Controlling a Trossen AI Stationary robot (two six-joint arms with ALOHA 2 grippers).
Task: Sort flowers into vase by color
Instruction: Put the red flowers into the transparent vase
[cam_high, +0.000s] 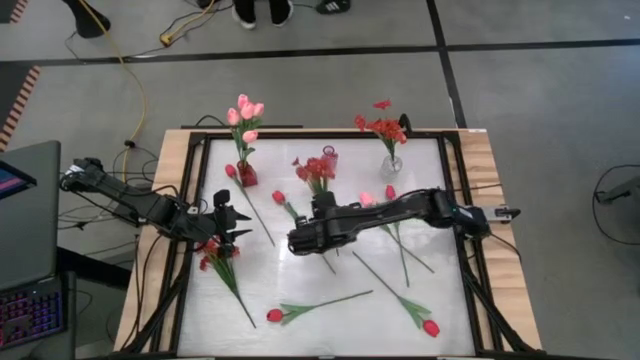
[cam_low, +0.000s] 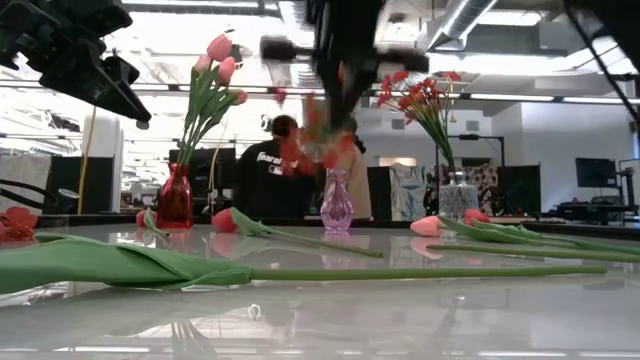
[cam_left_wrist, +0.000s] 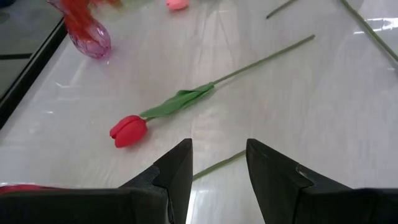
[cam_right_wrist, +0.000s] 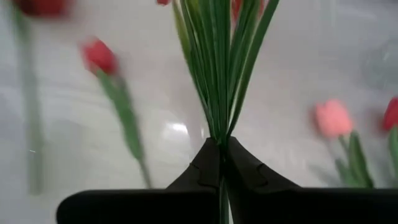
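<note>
My right gripper (cam_high: 321, 201) reaches in from the right to the table's middle and is shut on a spray of small red blossoms (cam_high: 316, 172), near the pink vase (cam_high: 329, 158). In the low view the spray (cam_low: 320, 140) shows blurred above that vase (cam_low: 336, 205). My left gripper (cam_left_wrist: 217, 165) hovers open over the table's left part, above another red spray (cam_high: 215, 255). Ahead of it a red tulip (cam_left_wrist: 129, 130) lies flat on the table. A red vase (cam_high: 245, 176) holds pink tulips (cam_high: 244, 112). A clear vase (cam_high: 392, 164) holds a red spray (cam_high: 384, 125). My right gripper pinches the spray's bunch of thin green stems (cam_right_wrist: 219, 127) between its two fingers. The stems run on past the fingertips toward the red blossoms. The fingers slant down from above. The spray is lifted clear of the table.
Loose flowers lie on the white top: red tulips (cam_high: 275, 315) (cam_high: 431, 327) near the front, a pink tulip (cam_high: 367, 199) and a red one (cam_high: 390, 192) right of centre, and another red one (cam_high: 230, 171) by the red vase. A black frame (cam_high: 196, 170) rims the table. A person (cam_low: 270, 170) sits beyond it.
</note>
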